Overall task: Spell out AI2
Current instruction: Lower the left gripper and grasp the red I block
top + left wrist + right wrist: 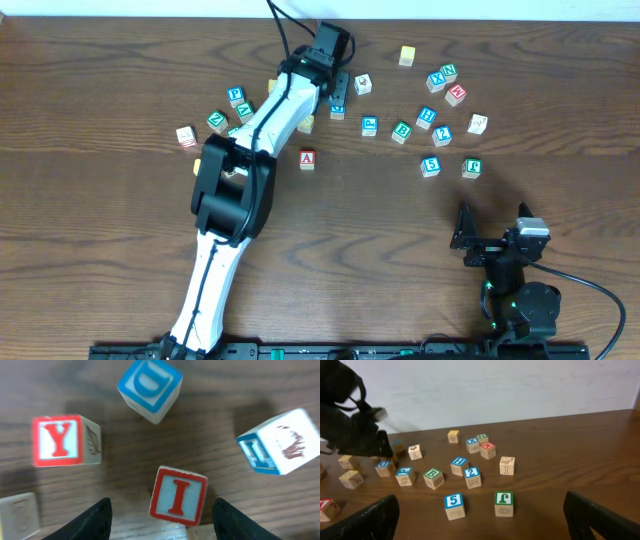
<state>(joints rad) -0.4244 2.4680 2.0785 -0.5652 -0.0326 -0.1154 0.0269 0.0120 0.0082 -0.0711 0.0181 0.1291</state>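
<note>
Block I (178,496) is hidden overhead beneath left arm (270,115).

Resting on the table (100,230), with all places taken from the A block (307,158), overhead view.
- Sitting behind and slightly right, between the fingers of the left gripper (161,515): I block (178,496).
- Sitting right and a little behind: D block (369,125).
- Sitting well right, a little behind: 2 block (442,135).
- Sitting well right, about level: 5 block (430,166).
- Standing far to the front right: right gripper (465,228).
</note>
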